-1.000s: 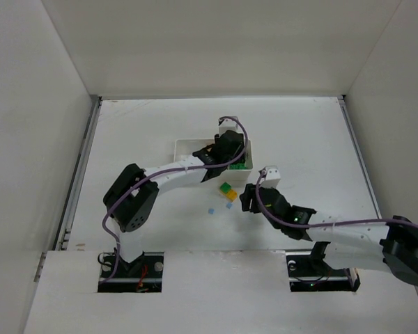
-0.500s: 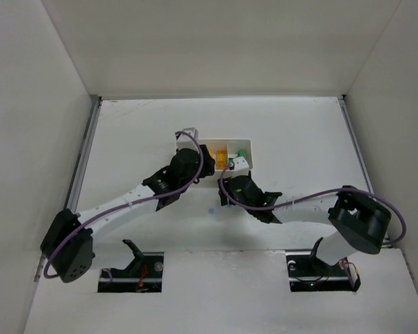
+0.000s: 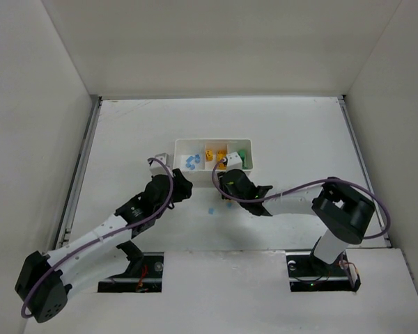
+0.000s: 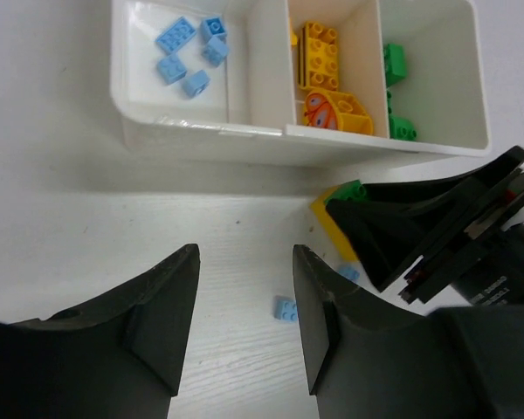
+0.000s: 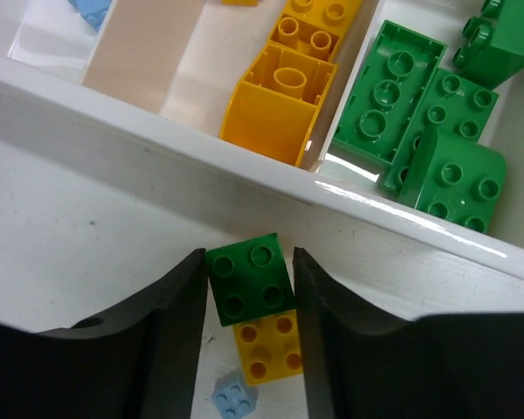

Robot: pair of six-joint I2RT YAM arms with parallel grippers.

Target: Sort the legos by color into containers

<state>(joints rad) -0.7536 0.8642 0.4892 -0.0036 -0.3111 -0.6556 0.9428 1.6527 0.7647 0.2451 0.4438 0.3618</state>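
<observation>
The white tray [image 3: 214, 164] has blue bricks [image 4: 190, 59] in its left compartment, yellow ones [image 4: 325, 80] in the middle and green ones [image 5: 424, 122] on the right. My right gripper [image 5: 247, 255] sits just in front of the tray, shut on a green brick [image 5: 249, 284]. That brick overlaps a yellow brick [image 5: 268, 349], and a pale blue brick [image 5: 234, 398] lies beside them. My left gripper [image 4: 244, 262] is open and empty above the table, with a loose blue brick [image 4: 286, 307] by its right finger. In the top view the left gripper [image 3: 184, 189] is left of the right gripper [image 3: 225, 189].
The right gripper's black body [image 4: 437, 229] fills the right side of the left wrist view, close to my left fingers. The tray's front wall [image 5: 244, 188] stands just beyond the green brick. White walls enclose the table [image 3: 299, 139] on three sides.
The left arm has drawn back from the tray toward the near left. The right gripper has moved up to the tray's front and closed around the green brick.
</observation>
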